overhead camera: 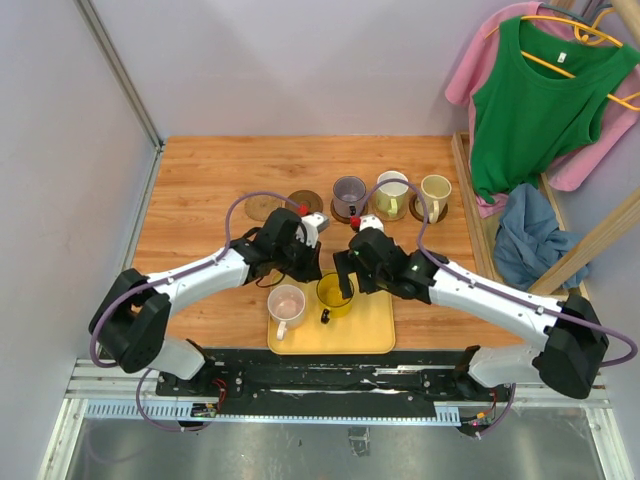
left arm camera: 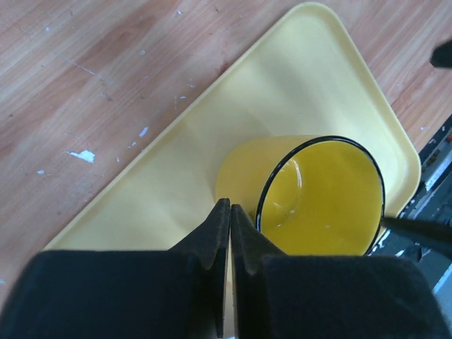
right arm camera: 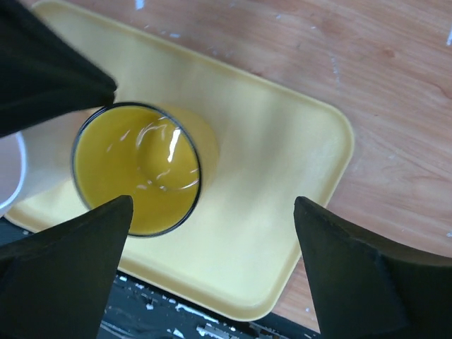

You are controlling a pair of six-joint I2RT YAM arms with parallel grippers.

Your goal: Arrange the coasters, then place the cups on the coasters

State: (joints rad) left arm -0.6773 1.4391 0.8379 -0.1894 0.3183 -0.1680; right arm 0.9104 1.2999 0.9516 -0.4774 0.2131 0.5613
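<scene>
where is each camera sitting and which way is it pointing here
Top external: high behind the arm bases, looking down and forward over the wooden table; both arms show whole.
Left wrist: on the left arm, looking down past the shut left pincer at the yellow cup on the yellow tray.
Right wrist: on the right arm, looking down between the fingers of the open right pincer at the same cup.
Shared: both wrist views show the yellow cup and the tray.
</scene>
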